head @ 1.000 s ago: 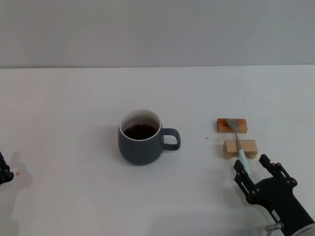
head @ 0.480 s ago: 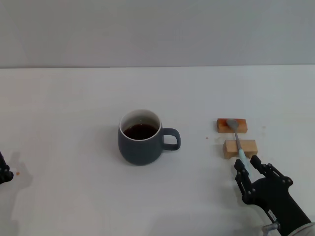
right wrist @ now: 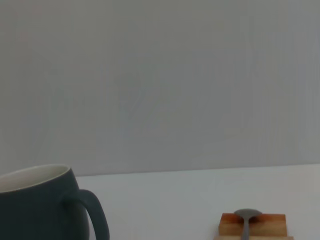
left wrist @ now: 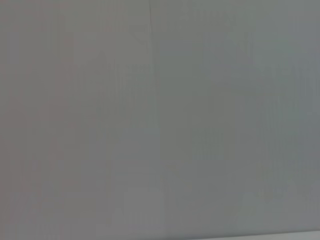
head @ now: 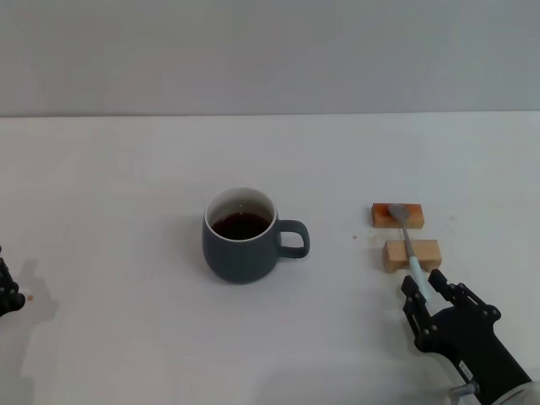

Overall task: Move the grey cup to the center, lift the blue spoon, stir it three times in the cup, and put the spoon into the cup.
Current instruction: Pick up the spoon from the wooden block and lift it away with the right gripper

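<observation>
**Operator:** White tabletop (head: 126,169) with a plain grey wall behind, that's all my head camera gives me for a setting.

**Observer:** What sits nearest you?

**Operator:** At the near right edge I have the right gripper (head: 428,291), its black fingers spread apart on either side of the blue spoon's (head: 410,250) pale handle tip. I can't tell whether they touch it. At the near left edge only a sliver of the left gripper (head: 7,291) shows, and I can't tell how its fingers stand.

**Observer:** And farther out?

**Operator:** That spoon lies across two wooden blocks (head: 411,255), bowl resting on the far one. Left of them, around the table's middle, stands the grey cup (head: 241,236), upright, dark liquid inside, handle pointing toward the blocks.
</observation>
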You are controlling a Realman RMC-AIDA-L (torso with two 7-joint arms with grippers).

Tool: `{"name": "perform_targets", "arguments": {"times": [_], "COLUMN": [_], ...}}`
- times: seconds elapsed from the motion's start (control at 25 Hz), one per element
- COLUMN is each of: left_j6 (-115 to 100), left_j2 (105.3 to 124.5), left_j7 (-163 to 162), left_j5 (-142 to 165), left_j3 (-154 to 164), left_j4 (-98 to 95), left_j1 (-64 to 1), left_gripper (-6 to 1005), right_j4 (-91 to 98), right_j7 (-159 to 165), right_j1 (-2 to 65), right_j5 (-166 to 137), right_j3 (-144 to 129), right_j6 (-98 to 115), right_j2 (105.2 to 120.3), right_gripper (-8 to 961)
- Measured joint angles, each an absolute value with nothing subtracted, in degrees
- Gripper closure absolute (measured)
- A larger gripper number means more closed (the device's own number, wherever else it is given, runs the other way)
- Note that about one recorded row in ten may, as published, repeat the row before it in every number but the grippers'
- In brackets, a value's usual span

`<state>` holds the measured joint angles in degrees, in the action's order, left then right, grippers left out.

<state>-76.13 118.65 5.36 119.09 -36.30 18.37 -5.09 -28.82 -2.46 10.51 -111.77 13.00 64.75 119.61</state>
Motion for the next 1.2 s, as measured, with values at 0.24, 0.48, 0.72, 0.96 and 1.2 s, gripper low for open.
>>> {"name": "perform_targets", "arguments": {"times": [0.24,0.48,0.72,0.96,1.2], "left_j6": [-76.1,-76.1,-76.1,-76.1,-76.1], "left_j2": [118.64,118.65,118.65,118.65,118.65], "left_j7": [5.4,5.4,5.4,5.4,5.4], "left_j5": [119.1,119.1,119.0,119.1,119.0], "left_j3": [-36.3,-36.3,-36.3,-36.3,-36.3], "left_j4": [18.4,18.4,17.9,17.9,17.9], "left_j1": [-5.1,-5.0,-5.2,-5.1,-5.0], "left_gripper": [1001,1001,1000,1000,1000], "right_j4": [-28.9,-29.0,-28.8,-29.0,-29.0], "right_j7": [-2.5,-2.5,-2.5,-2.5,-2.5], "right_j1": [10.7,10.7,10.8,10.9,10.9], "right_j5": [-111.7,-111.7,-111.7,-111.7,-111.7], "right_j3": [13.2,13.2,13.5,13.5,13.4], "right_j6": [64.0,64.0,63.3,63.3,63.5], "right_j2": [119.62,119.56,119.66,119.65,119.65], "right_gripper": [570,571,576,597,610]}}
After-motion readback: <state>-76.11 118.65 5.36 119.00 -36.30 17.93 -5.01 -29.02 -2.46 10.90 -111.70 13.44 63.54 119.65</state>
